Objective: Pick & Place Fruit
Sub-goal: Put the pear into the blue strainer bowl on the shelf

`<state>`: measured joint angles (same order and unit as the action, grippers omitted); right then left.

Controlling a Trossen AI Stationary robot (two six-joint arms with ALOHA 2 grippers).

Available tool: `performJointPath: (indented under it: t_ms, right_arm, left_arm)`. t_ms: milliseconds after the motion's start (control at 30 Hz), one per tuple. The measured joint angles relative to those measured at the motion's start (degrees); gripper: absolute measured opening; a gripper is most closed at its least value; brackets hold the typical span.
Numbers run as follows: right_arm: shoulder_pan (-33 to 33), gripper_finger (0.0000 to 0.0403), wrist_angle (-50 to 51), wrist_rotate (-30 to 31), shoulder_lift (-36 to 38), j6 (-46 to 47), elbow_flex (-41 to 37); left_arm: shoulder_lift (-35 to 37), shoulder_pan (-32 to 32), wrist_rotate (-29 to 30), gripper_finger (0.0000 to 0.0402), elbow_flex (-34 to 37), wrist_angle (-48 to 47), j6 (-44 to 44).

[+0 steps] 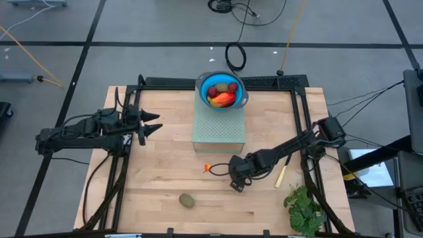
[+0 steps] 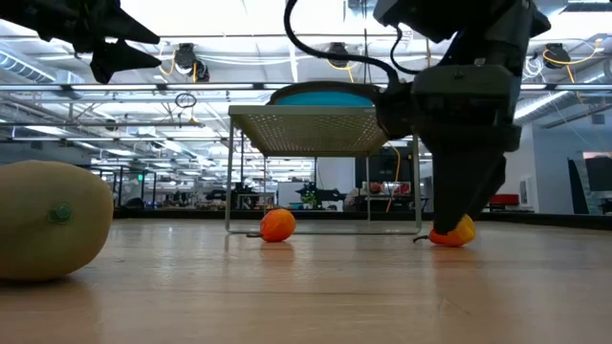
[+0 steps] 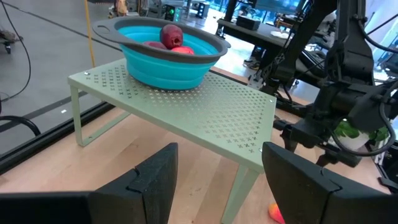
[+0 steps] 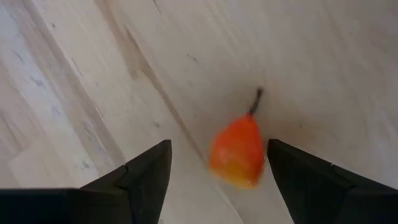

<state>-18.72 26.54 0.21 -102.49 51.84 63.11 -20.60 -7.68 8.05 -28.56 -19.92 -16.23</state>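
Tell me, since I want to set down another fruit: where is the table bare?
Bare wood lies between the left gripper and the green rack, and along the near edge around the brownish-green oval. It is crowded by the right gripper, the orange fruit and the knife.

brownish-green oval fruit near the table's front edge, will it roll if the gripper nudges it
Probably: the oval fruit lies on its side on bare wood, nothing against it. Its rounded, smooth-looking skin may slip in a pinch. It looks rigid, likely holding shape.

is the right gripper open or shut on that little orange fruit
Open. In the right wrist view the right gripper has its dark fingers spread either side of the small orange pear-shaped toy fruit lying on the wooden table.
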Motion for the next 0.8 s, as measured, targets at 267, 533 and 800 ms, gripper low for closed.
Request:
performJointPath:
  t_ms: [267,533,800]
  right_arm:
    - [0.02,0.0254,2.35,-0.16,0.08,-0.03,0.00]
    - [0.00,0.0253,2.47,-0.02,0.08,-0.03,0.00]
    - [0.00,0.0220,4.27,1.52,0.08,2.53,0.00]
  left_arm:
    - [0.00,0.00,0.00,0.0235,0.00,0.00,-0.02]
    - [-0.02,0.00,0.00,0.0235,0.00,0.02,-0.02]
    - [-0.02,0.00,0.00,0.0234,0.00,0.02,-0.02]
